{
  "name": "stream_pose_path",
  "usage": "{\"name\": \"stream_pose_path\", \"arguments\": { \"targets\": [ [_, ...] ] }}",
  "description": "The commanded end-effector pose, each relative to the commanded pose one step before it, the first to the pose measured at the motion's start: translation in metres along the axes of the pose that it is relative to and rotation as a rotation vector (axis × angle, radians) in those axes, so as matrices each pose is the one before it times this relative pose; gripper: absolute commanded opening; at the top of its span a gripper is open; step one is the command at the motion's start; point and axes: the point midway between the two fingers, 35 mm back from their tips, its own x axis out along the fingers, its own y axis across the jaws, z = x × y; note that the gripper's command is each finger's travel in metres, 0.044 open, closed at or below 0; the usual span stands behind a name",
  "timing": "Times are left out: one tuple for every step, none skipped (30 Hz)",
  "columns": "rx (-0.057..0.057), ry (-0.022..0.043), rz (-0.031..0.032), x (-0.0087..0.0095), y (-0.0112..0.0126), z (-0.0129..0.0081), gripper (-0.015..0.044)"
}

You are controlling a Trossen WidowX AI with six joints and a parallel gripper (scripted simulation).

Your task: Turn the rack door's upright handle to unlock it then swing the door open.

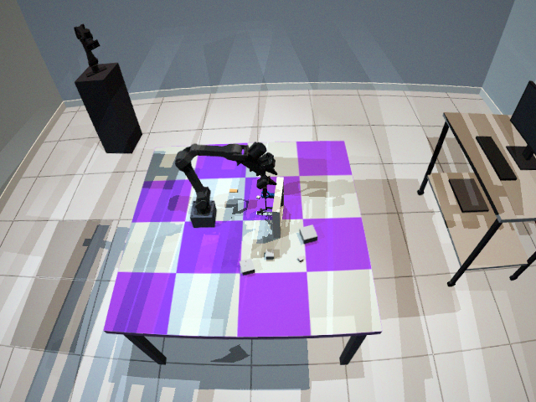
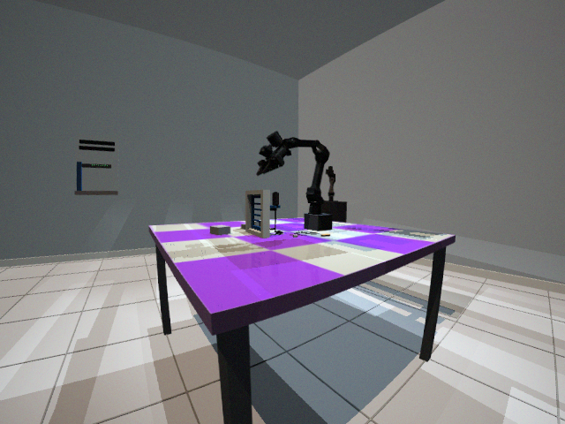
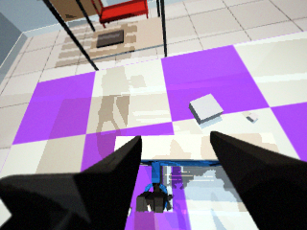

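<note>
The rack (image 1: 279, 203) (image 2: 265, 214) stands upright near the middle of the checkered table (image 1: 268, 306) (image 2: 274, 278), with blue bars in its door (image 3: 192, 164). The black upright handle (image 2: 275, 199) (image 3: 153, 198) sticks out on the side facing the arm's base. My gripper (image 1: 270, 171) (image 2: 262, 171) (image 3: 175, 137) hangs above the rack and handle, pointing down at them. Its fingers are open with nothing between them, and it touches nothing.
A grey box (image 1: 308, 234) (image 2: 219, 230) (image 3: 205, 108) lies beyond the rack. A white box (image 1: 247, 265), a small block (image 1: 270, 255) and a tiny cube (image 1: 300, 259) (image 3: 252, 117) lie nearby. An orange piece (image 1: 233, 190) lies near the arm's base (image 1: 203, 213). A desk (image 1: 476, 172) stands off to the right.
</note>
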Motion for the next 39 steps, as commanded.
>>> {"name": "stream_pose_path", "arguments": {
  "targets": [
    [0.0132, 0.11299, 0.00555, 0.00772, 0.0069, -0.00983, 0.0295],
    [0.0018, 0.02741, -0.00024, 0.00166, 0.00142, -0.00235, 0.0295],
    [0.0018, 0.0274, -0.00047, 0.00162, 0.00141, -0.00234, 0.0295],
    [0.0017, 0.02739, -0.0007, 0.00157, 0.00139, -0.00234, 0.0295],
    [0.0011, 0.02619, -0.0008, 0.00151, 0.00141, -0.00221, 0.0295],
    [0.001, 0.02618, -0.00101, 0.00147, 0.0014, -0.00221, 0.0295],
    [0.001, 0.02617, -0.00122, 0.00143, 0.00139, -0.0022, 0.0295],
    [0.0009, 0.02615, -0.00144, 0.00138, 0.00138, -0.0022, 0.0295],
    [0.0011, 0.02615, -0.00168, 0.00133, 0.00133, -0.00221, 0.0295],
    [0.0012, 0.02614, -0.00191, 0.00128, 0.00129, -0.00221, 0.0295],
    [0.0012, 0.02612, -0.00213, 0.00123, 0.00128, -0.00221, 0.0295],
    [0.0012, 0.0261, -0.00235, 0.00119, 0.00126, -0.00221, 0.0295],
    [0.0012, 0.02608, -0.00257, 0.00115, 0.00124, -0.00221, 0.0295],
    [0.0013, 0.02606, -0.0028, 0.0011, 0.0012, -0.00222, 0.0295],
    [0.0015, 0.02597, -0.00302, 0.00104, 0.00115, -0.00222, 0.0295],
    [0.0015, 0.02605, -0.00326, 0.001, 0.00114, -0.00223, 0.0295],
    [0.0015, 0.02602, -0.00349, 0.00096, 0.00112, -0.00223, 0.0295],
    [0.0015, 0.02599, -0.00371, 0.00092, 0.00111, -0.00223, 0.0295],
    [0.0015, 0.02595, -0.00394, 0.00088, 0.00109, -0.00224, 0.0295],
    [0.0014, 0.02592, -0.00417, 0.00084, 0.00108, -0.00224, 0.0295],
    [0.0014, 0.02588, -0.0044, 0.0008, 0.00106, -0.00224, 0.0295],
    [0.0014, 0.02584, -0.00463, 0.00076, 0.00104, -0.00224, 0.0295],
    [0.0014, 0.02579, -0.00486, 0.00072, 0.00103, -0.00224, 0.0295],
    [0.0014, 0.02575, -0.00509, 0.00069, 0.00101, -0.00225, 0.0295],
    [0.0014, 0.02554, -0.00528, 0.00064, 0.00099, -0.00223, 0.0295],
    [0.0012, 0.02043, -0.00439, 0.00049, 0.00078, -0.00179, 0.0295],
    [0.0007, 0.01224, -0.00271, 0.00029, 0.00046, -0.00107, 0.0295],
    [0.0002, 0.00408, -0.00091, 0.00009, 0.00015, -0.00036, 0.0295],
    [0.0, 0.0, 0.0, 0.0, 0.0, 0.0, 0.0295],
    [0.0, 0.0, 0.0, 0.0, 0.0, 0.0, 0.0295],
    [0.0, 0.0, 0.0, 0.0, 0.0, 0.0, 0.0295],
    [0.0, 0.0, 0.0, 0.00026, 0.00001, 0.00004, 0.0295],
    [0.0, -0.00001, 0.00001, 0.00079, 0.00003, 0.00011, 0.0295],
    [0.0, -0.00002, 0.00001, 0.00132, 0.00005, 0.00017, 0.0295],
    [0.0, -0.00002, 0.00001, 0.00161, 0.00005, 0.0002, 0.0295],
    [0.0, -0.00002, 0.00001, 0.00162, 0.00005, 0.00019, 0.0295],
    [0.0, -0.00002, 0.00001, 0.00162, 0.00005, 0.00018, 0.0295],
    [0.0, -0.00002, 0.00001, 0.00162, 0.00005, 0.00017, 0.0295],
    [0.0, -0.00002, 0.00001, 0.00162, 0.00004, 0.00016, 0.0295]
  ]
}}
